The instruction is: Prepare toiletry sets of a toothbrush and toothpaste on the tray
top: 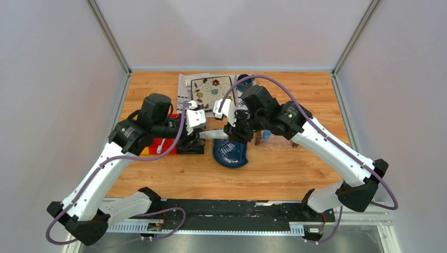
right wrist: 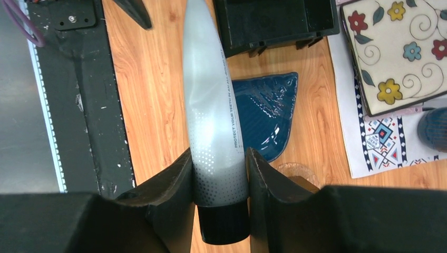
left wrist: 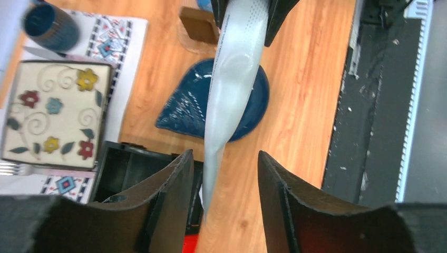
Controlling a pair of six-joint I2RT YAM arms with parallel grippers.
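Observation:
The white-grey toothpaste tube (top: 213, 134) hangs level in the air between my two grippers, above the dark blue leaf dish. My right gripper (right wrist: 219, 163) is shut on its cap end (right wrist: 216, 147), with the black cap behind the fingers. My left gripper (left wrist: 225, 174) is open, and the tube's flat tail (left wrist: 213, 168) lies between its fingers, closer to the left finger. The clear tray's brown end block (left wrist: 199, 23) shows under the right arm, also in the top view (top: 258, 138). A light blue tube (top: 266, 135) lies by it. The toothbrush is in the red bin.
A black bin (top: 191, 145) and a red bin (top: 161, 145) sit under the left arm. The dark blue leaf dish (top: 230, 153) lies mid-table. A flowered square plate (top: 211, 87) on a patterned mat and a dark blue cup (top: 243, 80) stand at the back.

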